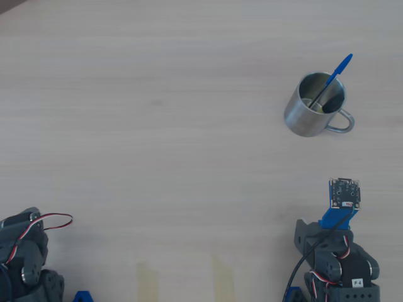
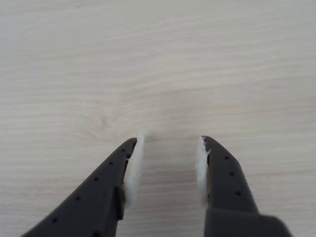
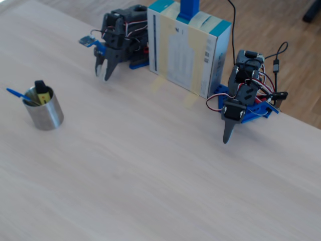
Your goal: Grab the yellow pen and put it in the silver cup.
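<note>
The silver cup point(image 1: 301, 117) point(image 3: 48, 114) stands upright at the right of the overhead view and at the left of the fixed view. Inside it the yellow pen point(image 3: 43, 94) stands black cap up; the overhead view shows only a yellowish bit point(image 1: 320, 107) at the bottom. My gripper point(image 2: 171, 138) point(image 3: 104, 73) is open with nothing between its white-padded fingers, hovering over bare table well apart from the cup. In the overhead view a fingertip shows to the left of the wrist camera point(image 1: 345, 193).
A thin blue ballpoint pen point(image 1: 332, 77) point(image 3: 18, 95) leans in the same cup. A second arm point(image 3: 241, 103) point(image 1: 25, 255) sits idle at the table edge. A white and teal box point(image 3: 186, 50) stands between the two arms. Tape strips point(image 1: 148, 281) mark the near edge.
</note>
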